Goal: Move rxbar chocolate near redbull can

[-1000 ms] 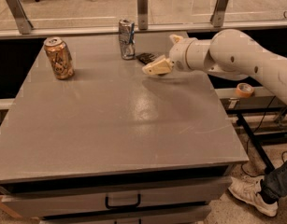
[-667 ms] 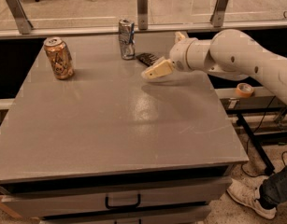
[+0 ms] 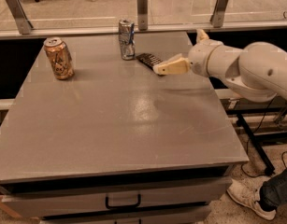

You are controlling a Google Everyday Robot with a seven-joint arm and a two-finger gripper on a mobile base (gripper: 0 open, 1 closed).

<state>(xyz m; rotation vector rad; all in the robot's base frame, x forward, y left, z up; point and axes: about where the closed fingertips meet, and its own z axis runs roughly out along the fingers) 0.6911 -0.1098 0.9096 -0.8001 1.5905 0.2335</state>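
Observation:
The rxbar chocolate [image 3: 148,60], a flat dark bar with white lettering, lies on the grey table [image 3: 124,125] at the back, just right of the redbull can [image 3: 126,39]. That can is slim, silver and blue, dented and upright. My gripper [image 3: 178,52] hangs just right of the bar, low over the table. Its fingers are spread apart and hold nothing. One cream finger [image 3: 170,67] points left with its tip next to the bar's right end. The other finger [image 3: 201,34] points up and back.
A wider orange-gold can [image 3: 59,58] stands at the back left. A glass barrier with metal posts [image 3: 142,8] runs along the table's far edge. A drawer handle [image 3: 123,202] is below the front edge. A person's shoe [image 3: 248,199] is on the floor at lower right.
My gripper has drawn back a little to the right, away from the bar, so more of the bar shows. The bar and both cans have stayed in place.

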